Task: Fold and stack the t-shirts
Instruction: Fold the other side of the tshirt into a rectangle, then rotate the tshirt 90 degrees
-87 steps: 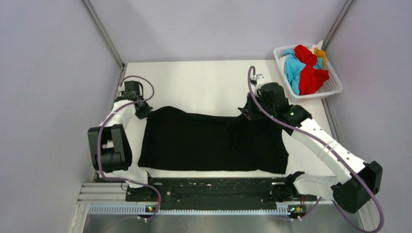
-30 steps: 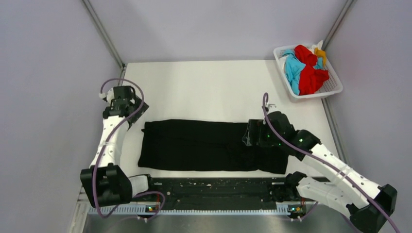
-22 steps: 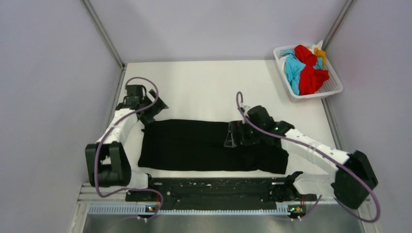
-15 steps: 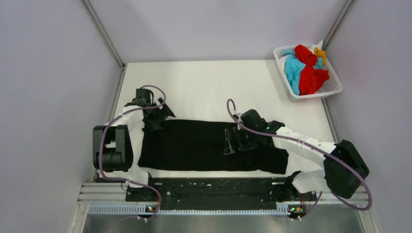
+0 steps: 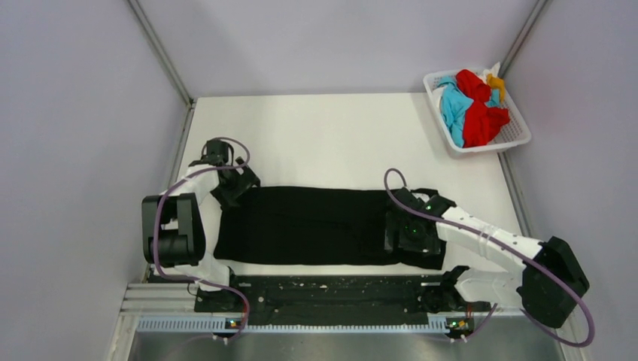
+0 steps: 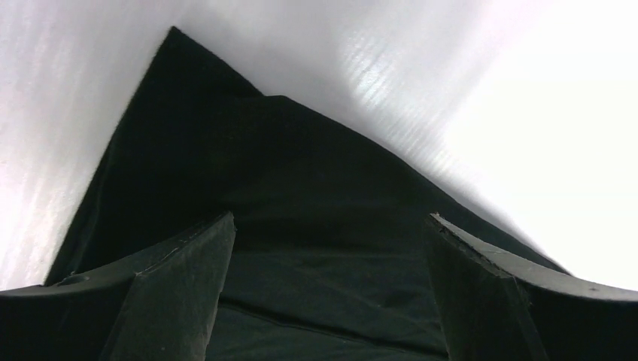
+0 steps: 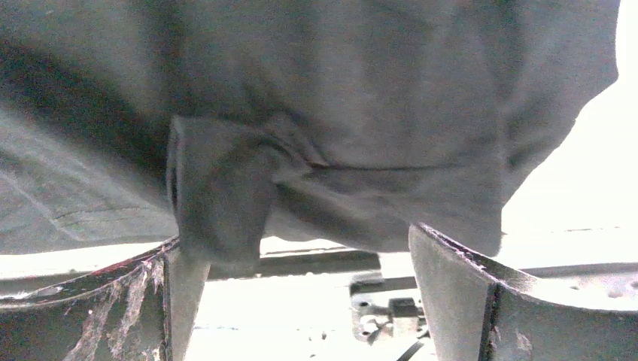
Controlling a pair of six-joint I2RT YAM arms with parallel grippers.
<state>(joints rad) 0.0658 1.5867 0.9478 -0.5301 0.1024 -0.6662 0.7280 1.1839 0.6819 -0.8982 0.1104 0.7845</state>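
A large black t-shirt (image 5: 308, 226) lies folded into a wide band across the near half of the table. My left gripper (image 5: 235, 185) is at the shirt's far-left corner, open, with only flat black cloth (image 6: 323, 188) under and between its fingers (image 6: 177, 289). My right gripper (image 5: 410, 235) is low over the shirt's right end, also open. In the right wrist view the shirt's edge (image 7: 338, 150) and a folded flap (image 7: 218, 188) sit just above the gripper (image 7: 293, 241), and nothing is gripped. The red (image 5: 483, 120), turquoise-blue (image 5: 454, 105) and orange-yellow (image 5: 495, 80) t-shirts are heaped in the basket.
The white lattice basket (image 5: 490, 147) stands at the far right corner of the table. Grey walls close in both sides and the back. The black arm-base rail (image 5: 323, 293) runs along the near edge. White tabletop (image 5: 323, 135) shows beyond the black shirt.
The black shirt's far edge was laid down slightly nearer. My right gripper came down nearer over the shirt, then moved to its right end. My left gripper moved in onto the far-left corner.
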